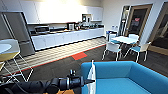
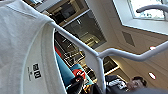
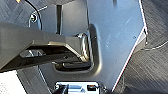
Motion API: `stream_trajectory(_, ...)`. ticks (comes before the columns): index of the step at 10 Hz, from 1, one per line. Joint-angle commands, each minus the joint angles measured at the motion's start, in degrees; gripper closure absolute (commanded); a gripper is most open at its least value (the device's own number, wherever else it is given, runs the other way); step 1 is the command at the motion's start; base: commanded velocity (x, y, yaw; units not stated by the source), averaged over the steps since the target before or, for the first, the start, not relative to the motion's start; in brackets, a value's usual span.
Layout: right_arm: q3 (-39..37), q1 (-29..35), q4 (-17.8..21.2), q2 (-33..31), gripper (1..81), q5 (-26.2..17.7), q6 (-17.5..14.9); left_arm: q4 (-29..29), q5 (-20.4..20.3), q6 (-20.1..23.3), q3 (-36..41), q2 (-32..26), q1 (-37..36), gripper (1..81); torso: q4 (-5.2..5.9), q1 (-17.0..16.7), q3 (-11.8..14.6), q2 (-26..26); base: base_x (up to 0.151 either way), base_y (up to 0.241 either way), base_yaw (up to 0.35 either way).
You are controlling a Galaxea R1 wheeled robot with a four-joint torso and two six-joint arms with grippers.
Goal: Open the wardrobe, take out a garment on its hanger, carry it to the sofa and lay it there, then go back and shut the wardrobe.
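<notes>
Garment (image 1: 91,75) hangs from the outstretched left gripper (image 1: 88,81) beside sofa (image 1: 125,75).

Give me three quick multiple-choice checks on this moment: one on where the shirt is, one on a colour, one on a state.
1. Where is the thin white short-sleeved shirt in the head view?
A. Spread flat on the sofa seat
B. Hanging at the end of the left arm, just in front of the sofa's near edge
C. On the white table by the chairs

2. What colour is the large upholstered sofa?
A. Bright blue
B. Grey
C. Red

3. How is the shirt carried on the thin white hanger?
A. Fallen off it
B. Draped over its shoulder
C. Folded beside it

Answers: 1 B, the shirt hangs upright off the dark arm at the sofa's edge. 2 A, its back and seat show bright blue. 3 B, the left wrist view shows the collar lying over the hanger's arm.
</notes>
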Motion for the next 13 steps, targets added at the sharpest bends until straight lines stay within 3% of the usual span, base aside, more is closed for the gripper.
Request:
stream_trajectory(1, 0.34, 1.10, -0.69, 0.05, 1.0, -3.11, -0.16, 1.70, -2.76, 0.64, 2.51, -0.50, -8.21, 81.1, 0.00, 0.00, -5.35, 0.00, 0.000, 0.000, -0.245)
stream_trajectory(2, 0.34, 1.10, -0.69, 0.05, 1.0, -3.11, -0.16, 1.70, -2.76, 0.64, 2.51, -0.50, -8.13, 81.1, 0.00, -0.02, -0.59, 0.00, 0.000, 0.000, -0.246)
stream_trajectory(5, 0.16, 1.10, -0.69, 0.05, 1.0, -3.11, -0.16, 1.70, -2.84, 0.64, 2.51, -0.50, -8.21, 81.1, 0.00, 0.02, -2.80, 0.02, 0.000, 0.000, -0.246)
stream_trajectory(13, 0.43, 1.28, -0.77, 0.14, 1.0, -3.11, -0.16, 2.14, -2.76, 0.64, 2.42, -1.03, -7.59, 81.1, 0.00, 0.02, -2.69, 0.00, 0.000, 0.000, -0.248)
